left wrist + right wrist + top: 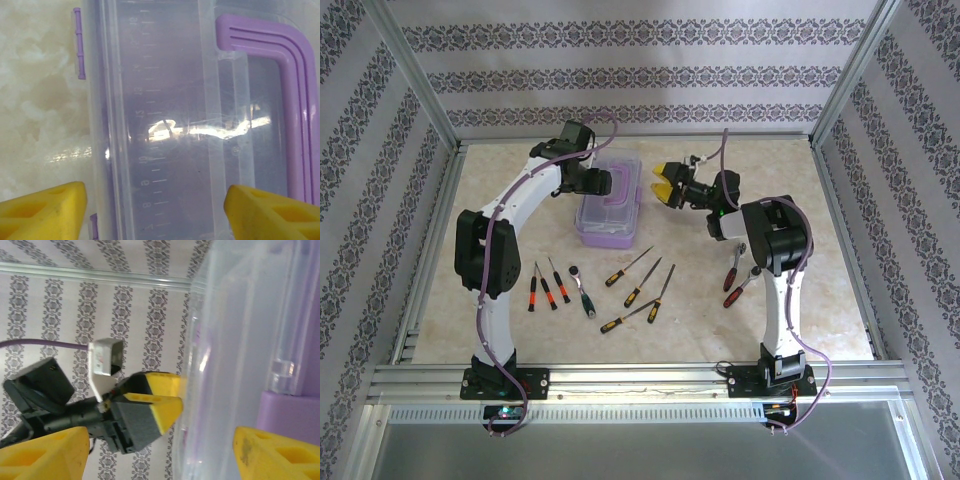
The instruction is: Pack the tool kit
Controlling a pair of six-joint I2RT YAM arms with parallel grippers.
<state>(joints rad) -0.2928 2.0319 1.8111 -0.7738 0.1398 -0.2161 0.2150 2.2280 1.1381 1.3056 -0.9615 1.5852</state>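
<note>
Bench: pale marble-look top.

Tool kit: sits on the bench, between the two arms. Clear lid is down and the purple handle lies flat on it.

Step, as I judge it: opening the kit. Nothing looks packed yet and every tool I can see is out on the bench, so the lid has to come up first. The next move calls for finding whatever fastens the lid and freeing it, one arm steadying the kit while the other lifts. A small purple clip shows on the kit's edge in the left wrist view. I cannot tell whether it is a latch or a hinge.

Left gripper: hangs over the kit's lid. Its fingers are spread wide, one past the kit's edge, the other near the handle. They hold nothing, and contact with the lid cannot be told.

Right gripper: just beside the kit's right side. Its fingers are also spread and empty, with the kit's clear wall ahead of them. Touching or not, I cannot tell.

Tools, all on the near side of the kit:
- red-and-black screwdrivers, near-left
- ratchet, beside them
- orange-handled screwdrivers, straight in front of the kit
- two red-handled tools, near-right, partly under the right arm
</note>
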